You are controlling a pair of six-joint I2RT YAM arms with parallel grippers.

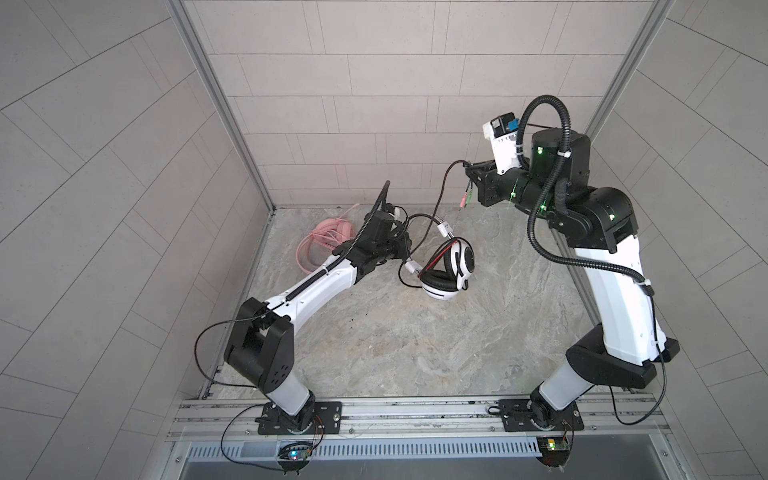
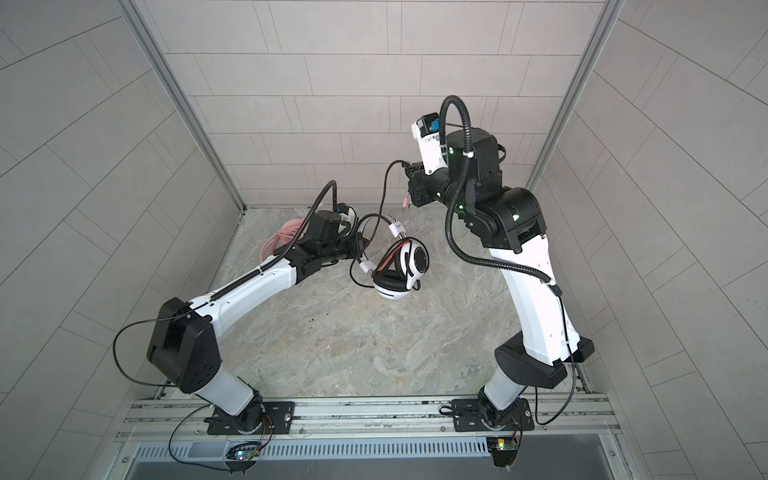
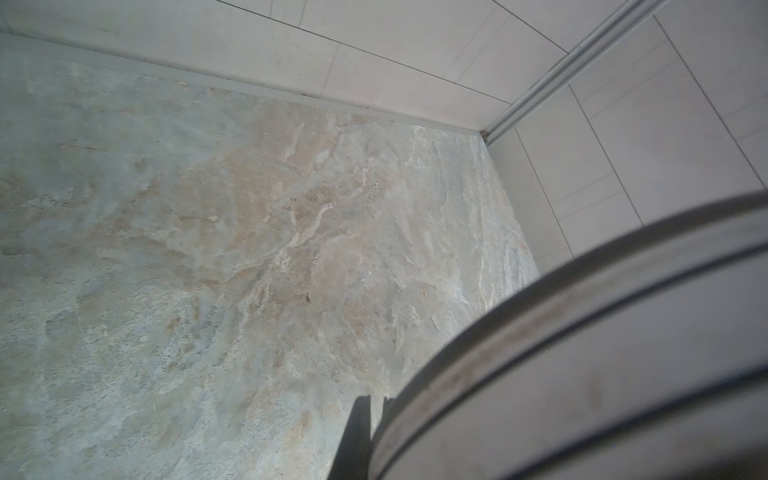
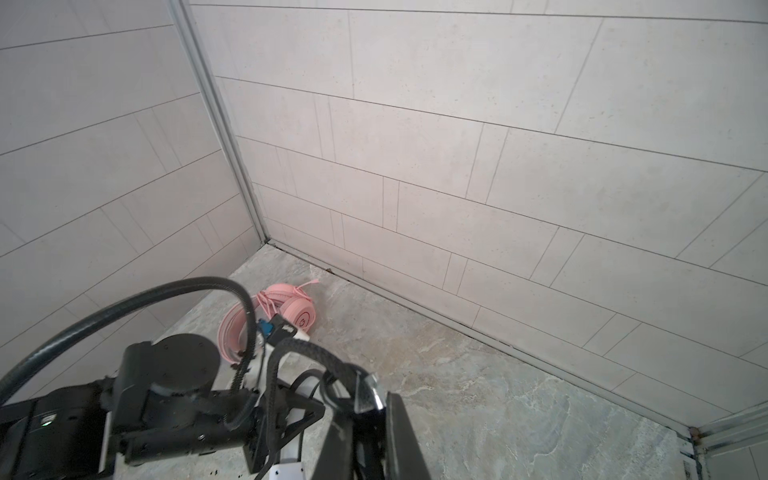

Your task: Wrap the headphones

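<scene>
Two grips: white-and-black striped headset [image 1: 451, 268] clamped by closed left gripper [image 1: 405, 248]; its long black cable [image 1: 442, 185] pinched by right gripper [image 1: 470, 174].

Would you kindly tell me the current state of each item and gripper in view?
left gripper, shut on the band of the white-and-black headset.
right gripper, raised, shut on the black cable near its plugs.
white-and-black headset, held by its band, not yet wrapped.
black cable, loose, running up from the headset.
pink headset, lying on the table, cable wound round it.
</scene>
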